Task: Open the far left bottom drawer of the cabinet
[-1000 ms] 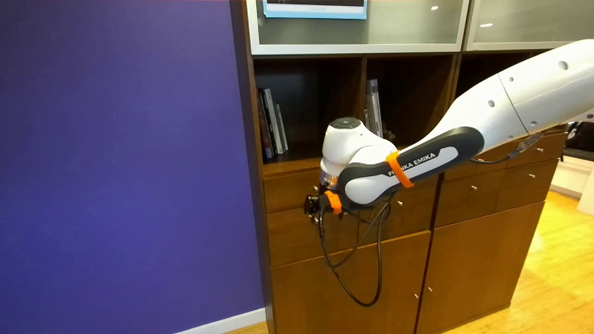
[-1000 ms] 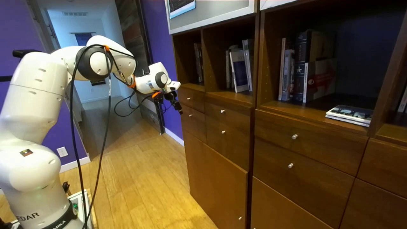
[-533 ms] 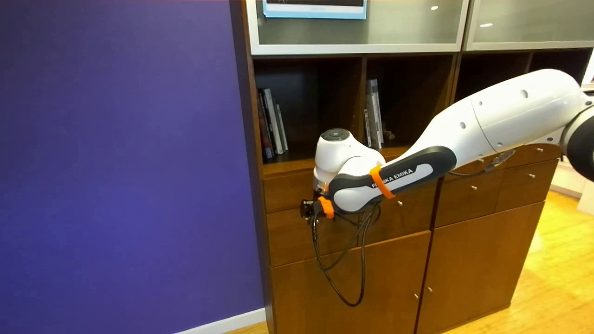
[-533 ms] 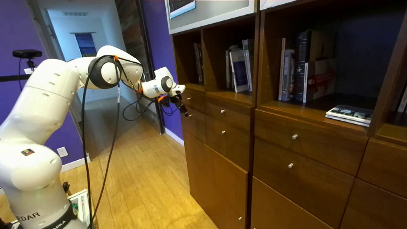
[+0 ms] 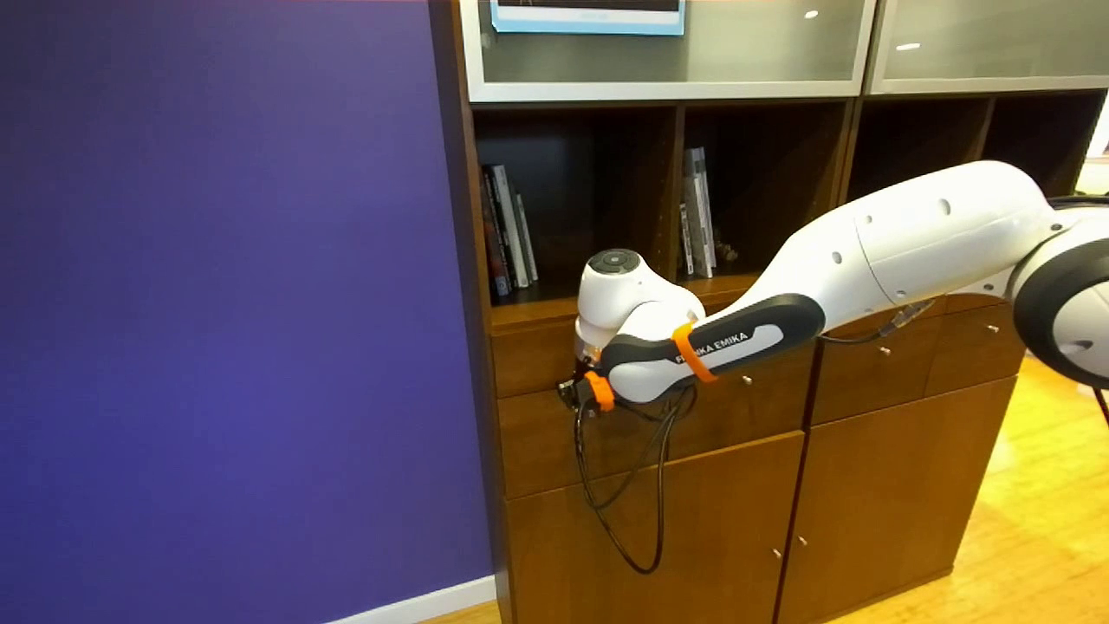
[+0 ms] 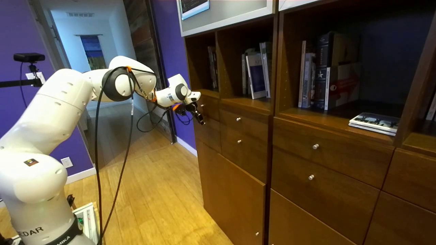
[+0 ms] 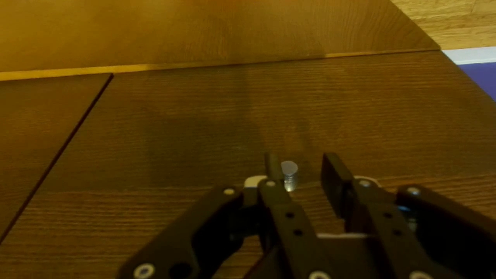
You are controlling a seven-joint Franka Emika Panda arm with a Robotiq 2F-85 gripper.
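The far left bottom drawer (image 5: pixel 539 446) is a plain brown front, flush with the cabinet (image 5: pixel 667 537) around it. Its small silver knob (image 7: pixel 290 176) shows in the wrist view, between the fingers of my gripper (image 7: pixel 302 168). These stand partway apart. The knob lies close against the left finger, and a gap separates it from the right one; whether it touches the left is unclear. In an exterior view, the dark fingertips (image 6: pixel 202 121) are at the drawer front, covering the knob. The arm's wrist hides part of the drawer in an exterior view.
A shallower drawer (image 5: pixel 533 360) sits directly above, and a large lower door (image 6: pixel 231 194) below. Neighbouring drawers with knobs (image 6: pixel 239 141) are beside it. Books (image 5: pixel 511 230) stand on the shelf overhead. A purple wall (image 5: pixel 243 303) adjoins the cabinet side. Loose cables (image 5: pixel 645 520) hang from the arm.
My arm has reached forward and a little lower toward the cabinet. The fingertips have come from short of the drawer front to its knob. The drawer has not moved.
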